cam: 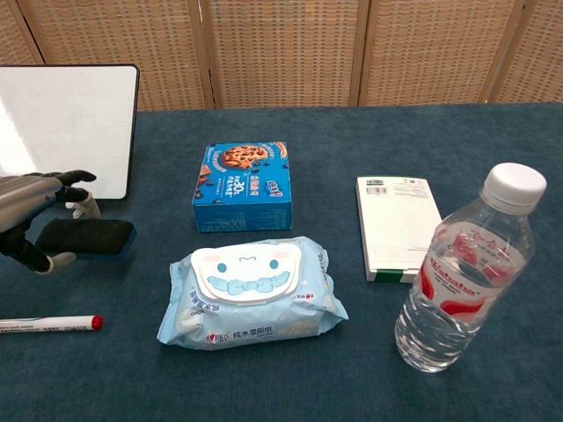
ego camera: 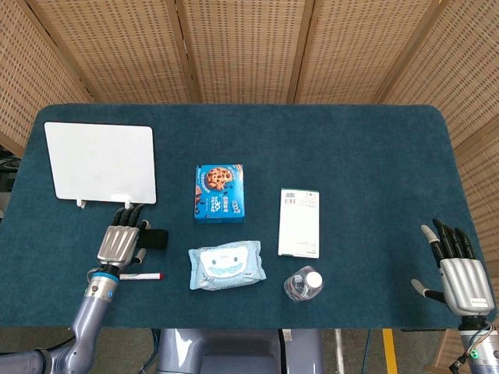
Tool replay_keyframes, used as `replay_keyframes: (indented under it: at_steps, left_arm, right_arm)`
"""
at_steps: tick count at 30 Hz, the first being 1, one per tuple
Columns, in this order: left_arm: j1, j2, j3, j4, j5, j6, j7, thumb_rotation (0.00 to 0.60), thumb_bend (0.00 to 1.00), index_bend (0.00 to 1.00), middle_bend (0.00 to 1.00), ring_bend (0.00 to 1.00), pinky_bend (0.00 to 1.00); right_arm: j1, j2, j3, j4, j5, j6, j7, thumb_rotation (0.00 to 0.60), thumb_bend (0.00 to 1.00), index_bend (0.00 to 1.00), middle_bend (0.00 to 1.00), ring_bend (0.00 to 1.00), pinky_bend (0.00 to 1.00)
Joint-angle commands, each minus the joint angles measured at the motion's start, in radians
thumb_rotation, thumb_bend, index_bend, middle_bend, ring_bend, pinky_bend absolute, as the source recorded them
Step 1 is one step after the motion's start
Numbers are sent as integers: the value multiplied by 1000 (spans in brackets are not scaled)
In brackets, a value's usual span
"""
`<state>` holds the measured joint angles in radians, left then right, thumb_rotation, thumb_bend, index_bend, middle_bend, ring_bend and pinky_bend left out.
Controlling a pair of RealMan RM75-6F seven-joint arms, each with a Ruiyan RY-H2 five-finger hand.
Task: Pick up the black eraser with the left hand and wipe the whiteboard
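1. Left hand (cam: 31, 215) is over the eraser (cam: 88, 237), fingers draped across its left end and thumb tucked under the near edge. It looks like a grip closing, but I can't tell if the fingers actually clamp it.
2. The eraser sits just in front of the board (ego camera: 100, 162), near the board's right foot, and seems raised a touch off the desk (ego camera: 351, 148) in the chest view. That's a judgement, not a sure thing.
3. The board stands on its small white feet, tilted back, face toward the robot. That suits a wipe straight ahead from where the hand is.
4. A red-capped marker (cam: 48, 323) lies nearer the robot than the board, just this side of the eraser, close by the wrist. It could get nudged if the hand drags low.
5. To the board's right: the cookie box (ego camera: 219, 192), then a wipes pack (ego camera: 226, 265) closer to the robot, then a white box (ego camera: 299, 223) and a bottle (ego camera: 303, 284). All are well off the wiping path.
6. Right hand (ego camera: 456, 269) waits far from the board at the desk's opposite corner, fingers spread, holding nothing. It has no job here.
7. Next call: firm up the hold, lift, and carry the eraser up to the board face.
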<state>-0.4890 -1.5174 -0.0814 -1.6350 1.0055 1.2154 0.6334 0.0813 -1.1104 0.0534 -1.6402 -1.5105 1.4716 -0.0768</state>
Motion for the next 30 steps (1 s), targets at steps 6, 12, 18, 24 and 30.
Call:
replay_keyframes:
  at_steps: [6, 12, 18, 24, 30]
  left_arm:
    - [14, 19, -28, 116, 179, 102, -132, 600, 382, 513, 0, 0, 0]
    - [3, -7, -59, 304, 277, 155, -233, 600, 375, 513, 0, 0, 0]
    - [-17, -39, -84, 493, 320, 169, -320, 600, 370, 513, 0, 0, 0]
    - [-46, -87, -97, 692, 338, 138, -399, 600, 366, 513, 0, 0, 0]
    - [-82, -160, -91, 901, 376, 129, -457, 600, 365, 513, 0, 0, 0]
  right_arm:
    - [-3, 2, 3, -1, 3, 6, 6, 600, 183, 30, 0, 0, 0]
    - [-3, 1, 6, 0, 8, 5, 3, 600, 183, 30, 0, 0, 0]
    - [-1, -2, 9, 5, 16, -1, -1, 600, 183, 30, 0, 0, 0]
    - [2, -9, 16, 9, 34, -8, -9, 600, 183, 30, 0, 0, 0]
    - [7, -20, 17, 11, 37, -13, -34, 600, 182, 30, 0, 0, 0]
